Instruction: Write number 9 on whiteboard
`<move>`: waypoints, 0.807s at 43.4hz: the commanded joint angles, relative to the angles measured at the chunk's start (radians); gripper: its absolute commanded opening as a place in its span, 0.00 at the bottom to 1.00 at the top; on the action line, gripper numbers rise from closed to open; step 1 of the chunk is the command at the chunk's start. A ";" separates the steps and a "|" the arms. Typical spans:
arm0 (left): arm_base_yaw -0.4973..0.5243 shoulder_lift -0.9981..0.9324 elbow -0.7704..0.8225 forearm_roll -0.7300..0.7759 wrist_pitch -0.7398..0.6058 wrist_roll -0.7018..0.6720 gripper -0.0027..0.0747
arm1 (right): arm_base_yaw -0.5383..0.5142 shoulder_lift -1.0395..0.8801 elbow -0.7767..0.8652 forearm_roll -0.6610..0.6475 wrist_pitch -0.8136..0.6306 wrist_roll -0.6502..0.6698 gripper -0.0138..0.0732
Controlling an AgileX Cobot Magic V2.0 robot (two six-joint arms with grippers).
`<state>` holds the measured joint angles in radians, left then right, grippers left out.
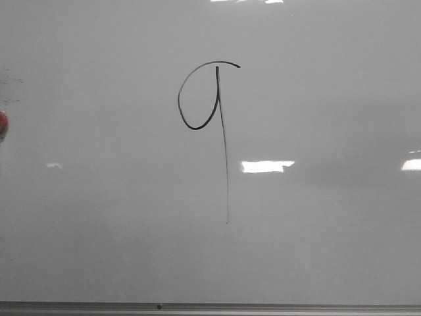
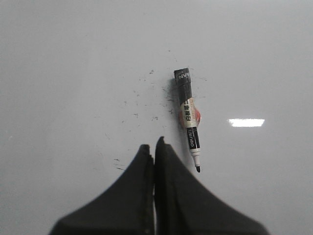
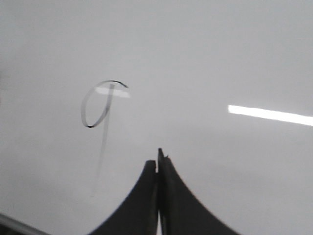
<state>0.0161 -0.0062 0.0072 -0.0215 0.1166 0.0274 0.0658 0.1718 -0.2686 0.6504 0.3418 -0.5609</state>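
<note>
Whiteboard (image 1: 342,250), large, glossy, pale grey, bears the finished thin black number 9 (image 1: 209,105) upper centre. Uncapped black marker (image 2: 188,119) lies just beside the left gripper (image 2: 153,148); both it and the right gripper (image 3: 158,159) are closed, empty. Judged: leave the stroke unsmudged.

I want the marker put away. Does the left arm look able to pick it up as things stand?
Probably yes. The marker lies uncapped on the whiteboard, just beside the shut left end effector, with nothing between them; it must open first.
</note>
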 commanded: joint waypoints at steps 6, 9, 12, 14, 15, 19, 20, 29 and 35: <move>0.000 -0.017 0.001 0.000 -0.076 -0.008 0.01 | -0.130 -0.075 0.094 -0.323 -0.148 0.329 0.08; 0.000 -0.017 0.001 0.000 -0.076 -0.008 0.01 | -0.146 -0.101 0.137 -0.418 -0.174 0.410 0.08; 0.000 -0.017 0.001 0.000 -0.076 -0.008 0.01 | -0.147 -0.120 0.174 -0.491 -0.193 0.459 0.08; 0.000 -0.017 0.001 0.000 -0.076 -0.008 0.01 | -0.147 -0.132 0.195 -0.517 -0.203 0.476 0.08; 0.000 -0.017 0.001 0.000 -0.076 -0.008 0.01 | -0.147 -0.137 0.205 -0.524 -0.207 0.479 0.08; 0.000 -0.017 0.001 0.000 -0.076 -0.008 0.01 | -0.147 -0.156 0.244 -0.528 -0.222 0.480 0.08; 0.000 -0.017 0.001 0.000 -0.076 -0.008 0.01 | -0.147 -0.161 0.253 -0.528 -0.225 0.480 0.08; 0.000 -0.017 0.001 0.000 -0.076 -0.008 0.01 | -0.147 -0.201 0.292 -0.531 -0.220 0.487 0.08; 0.000 -0.017 0.001 0.000 -0.076 -0.008 0.01 | -0.147 -0.201 0.292 -0.534 -0.222 0.487 0.08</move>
<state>0.0180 -0.0062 0.0072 -0.0215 0.1166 0.0274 -0.0766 -0.0090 0.0263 0.1311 0.2063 -0.0766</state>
